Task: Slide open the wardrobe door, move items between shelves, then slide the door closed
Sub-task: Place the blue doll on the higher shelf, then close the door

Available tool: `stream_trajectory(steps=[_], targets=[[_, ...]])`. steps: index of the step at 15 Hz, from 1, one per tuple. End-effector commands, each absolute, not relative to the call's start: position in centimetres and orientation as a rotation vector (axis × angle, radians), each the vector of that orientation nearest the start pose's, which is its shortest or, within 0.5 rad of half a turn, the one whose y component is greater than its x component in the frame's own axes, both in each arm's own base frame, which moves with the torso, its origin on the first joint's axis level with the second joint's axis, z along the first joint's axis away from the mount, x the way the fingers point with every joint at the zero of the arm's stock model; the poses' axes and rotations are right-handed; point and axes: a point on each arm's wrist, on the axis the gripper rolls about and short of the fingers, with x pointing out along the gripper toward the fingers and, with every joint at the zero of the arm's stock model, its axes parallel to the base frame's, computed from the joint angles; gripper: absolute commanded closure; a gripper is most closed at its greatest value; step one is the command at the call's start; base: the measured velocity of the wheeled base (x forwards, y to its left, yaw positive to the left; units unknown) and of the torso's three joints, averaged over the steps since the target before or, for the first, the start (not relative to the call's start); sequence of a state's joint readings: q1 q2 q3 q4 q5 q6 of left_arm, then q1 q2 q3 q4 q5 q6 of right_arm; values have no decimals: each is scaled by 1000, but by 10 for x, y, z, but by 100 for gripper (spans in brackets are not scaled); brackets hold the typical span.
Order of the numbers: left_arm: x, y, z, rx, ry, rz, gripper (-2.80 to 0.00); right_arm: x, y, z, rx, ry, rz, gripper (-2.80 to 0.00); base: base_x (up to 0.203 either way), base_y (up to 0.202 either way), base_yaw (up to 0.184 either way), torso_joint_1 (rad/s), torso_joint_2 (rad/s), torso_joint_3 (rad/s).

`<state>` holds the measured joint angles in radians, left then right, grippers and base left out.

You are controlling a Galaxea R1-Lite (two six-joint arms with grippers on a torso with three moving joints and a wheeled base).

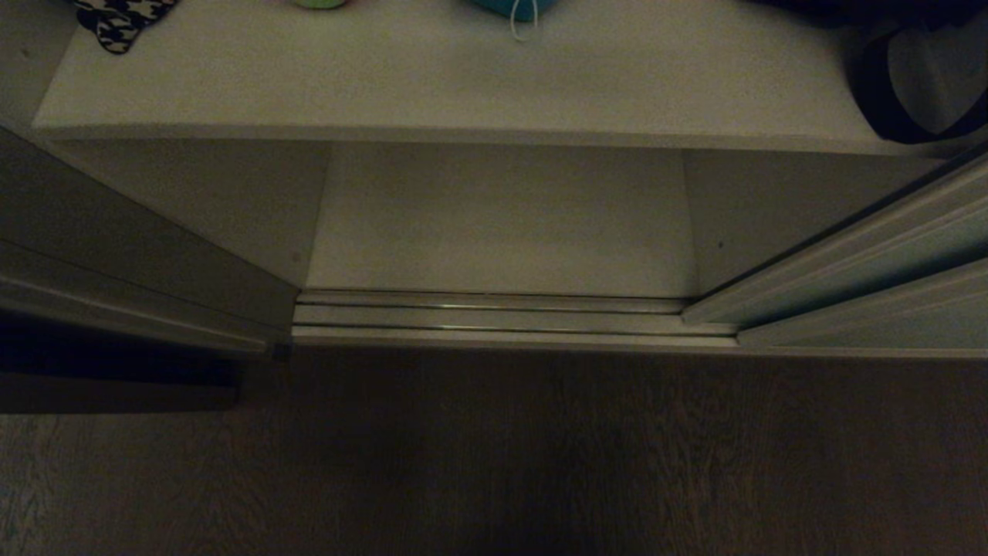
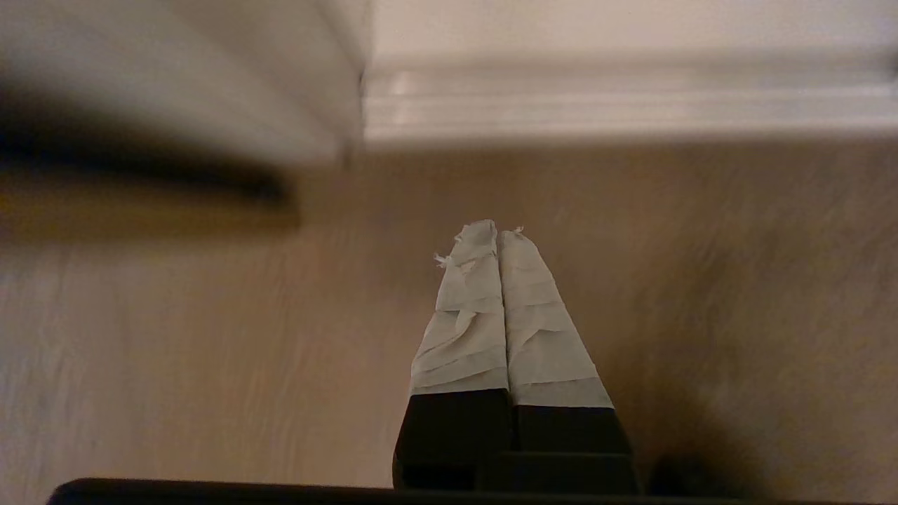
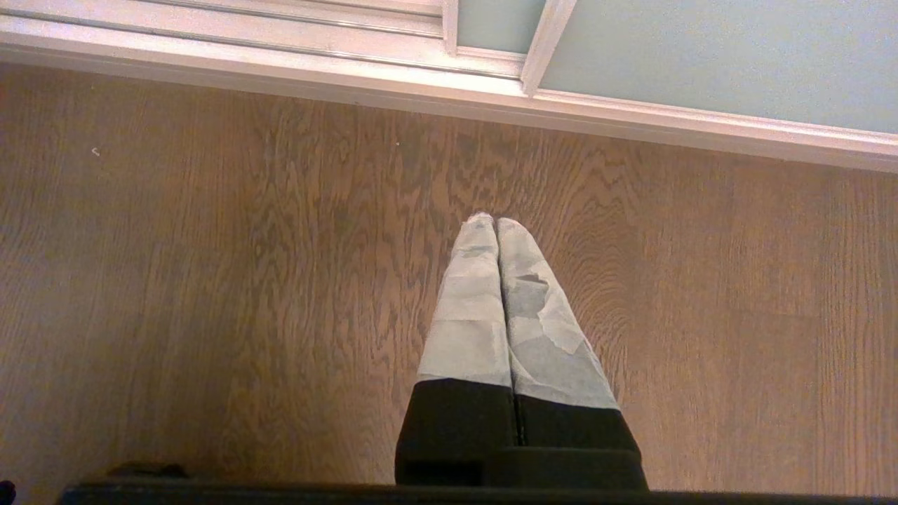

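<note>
Wood floor (image 1: 494,463) nearest, directly under both pincers. Left gripper (image 2: 491,235) pressed together, empty, hanging over the boards short of the bottom track (image 2: 624,105). Right gripper (image 3: 494,223) likewise pressed together, empty, parked. Sliding wardrobe door (image 3: 701,56) beyond the right pincer, pushed aside; probably stiff and weighty, best pushed at the frame edge. Plush toy (image 1: 513,6) far beyond on the shelf (image 1: 463,69): soft, light, easily pinched. Houndstooth cloth (image 1: 116,19) and dark bag (image 1: 918,85) alongside, well apart.
</note>
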<state>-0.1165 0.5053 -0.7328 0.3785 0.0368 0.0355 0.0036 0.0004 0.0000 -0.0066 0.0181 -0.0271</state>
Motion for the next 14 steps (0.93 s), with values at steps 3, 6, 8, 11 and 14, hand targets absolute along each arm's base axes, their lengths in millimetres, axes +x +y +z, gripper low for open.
stream_trajectory(steps=[3,6,8,11,14], targets=[[-38,2,147,55,146,-5,0,-23,0,76,-28,-7,22,0,0,0,0,0,0,0],[-36,1,88,115,136,-15,0,-23,0,76,-28,-7,23,0,0,0,0,0,0,0],[-30,0,77,103,116,-21,0,-23,0,76,-28,-7,21,0,0,0,0,0,0,0],[-29,-1,76,91,114,-43,0,-23,0,76,-28,-7,23,0,0,0,0,0,0,0],[-29,-1,77,106,109,-49,0,-23,0,76,-28,-7,21,0,0,0,0,0,0,0]])
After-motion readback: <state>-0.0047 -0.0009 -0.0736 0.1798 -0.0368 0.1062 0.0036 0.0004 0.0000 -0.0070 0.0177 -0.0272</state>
